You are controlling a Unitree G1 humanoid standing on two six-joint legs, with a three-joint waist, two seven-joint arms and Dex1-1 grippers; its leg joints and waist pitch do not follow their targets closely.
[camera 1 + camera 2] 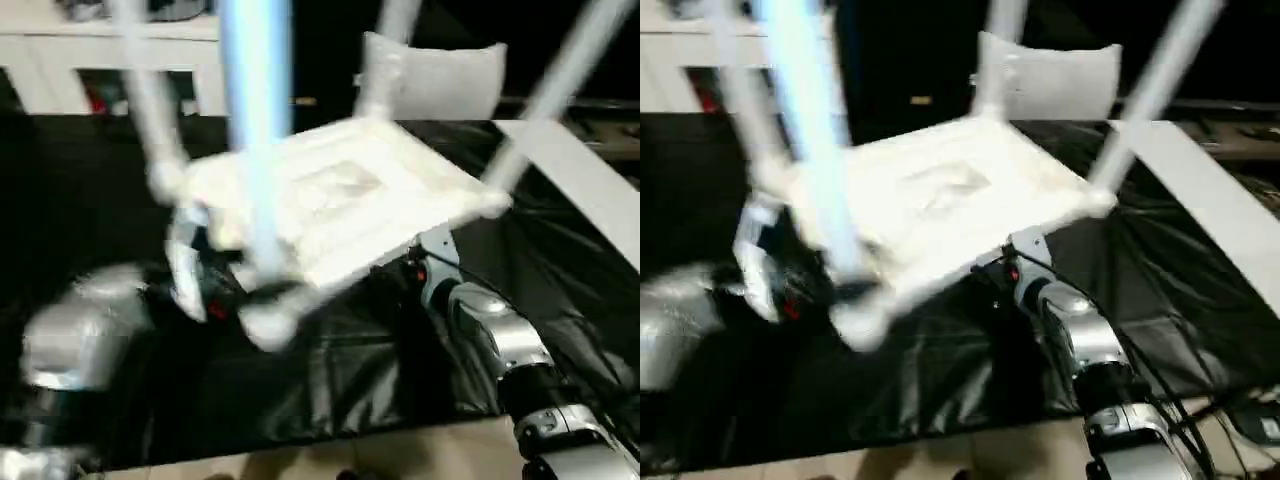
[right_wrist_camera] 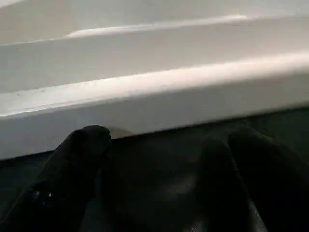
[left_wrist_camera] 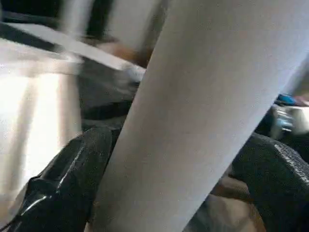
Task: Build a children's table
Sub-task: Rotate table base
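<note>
The children's table (image 1: 340, 200) is upside down and tilted over the black cloth, with its ribbed white underside facing up. White tube legs stick up from its corner sockets, the nearest one (image 1: 255, 140) looking bluish. My left gripper (image 3: 176, 145) has one thick white leg (image 3: 193, 106) between its black fingers (image 3: 82, 164), which press against both sides of it. In the eye views this gripper (image 1: 195, 270) is at the table's near corner. My right gripper (image 2: 164, 145) stands open just under the rim of the top (image 2: 154, 101), with nothing between its fingers. It reaches in at the right front edge (image 1: 412, 268).
A white-grey cushion (image 1: 450, 75) stands behind the table. A flat white board (image 1: 590, 190) lies slanted at the right. Black cloth (image 1: 330, 370) covers the work surface, with pale floor at its front edge. White shelving (image 1: 60, 60) is at the back left.
</note>
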